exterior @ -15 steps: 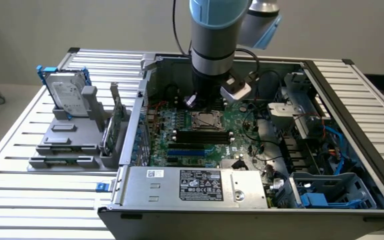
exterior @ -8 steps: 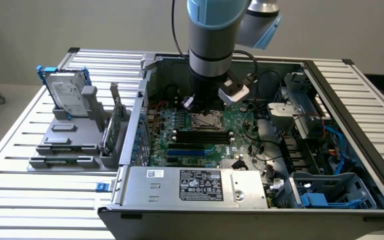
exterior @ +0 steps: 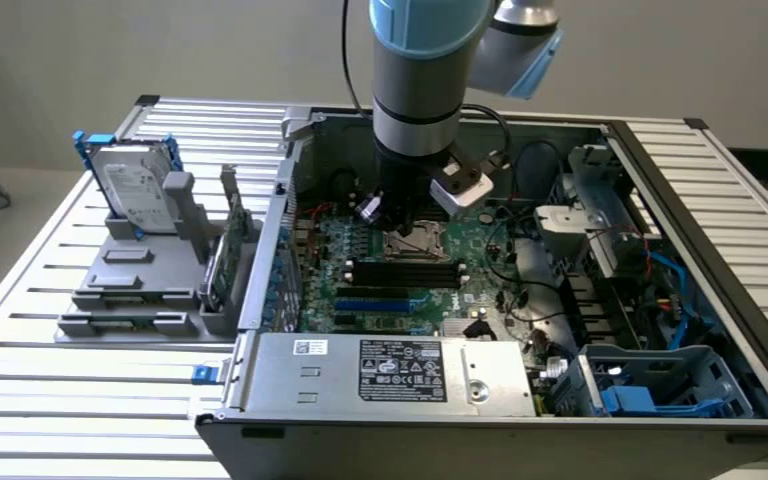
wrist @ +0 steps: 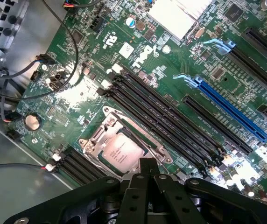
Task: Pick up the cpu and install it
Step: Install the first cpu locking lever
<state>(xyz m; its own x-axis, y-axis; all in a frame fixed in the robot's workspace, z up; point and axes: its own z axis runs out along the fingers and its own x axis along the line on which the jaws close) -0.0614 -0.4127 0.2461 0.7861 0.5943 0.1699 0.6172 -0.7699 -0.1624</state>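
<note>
On a slatted metal table (exterior: 37, 400) we see an open PC case (exterior: 704, 200). Lower centre of the wrist frame, our gripper (wrist: 147, 164) has its fingers drawn together above the cpu (wrist: 120, 151), which lies in the socket (wrist: 106, 128). A skewed seating might bend pins. Upper left, a hard drive (exterior: 131, 185) stands in a grey rack (exterior: 131, 290).

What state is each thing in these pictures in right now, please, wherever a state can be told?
cpu: lying flat in the socket, silvery top up.
socket: metal frame open around the chip.
gripper: directly over the cpu's edge, fingers drawn together.
computer case: side off, motherboard exposed.
memory slots: empty.
hard drive: upright in the grey stand, outside the case.
</note>
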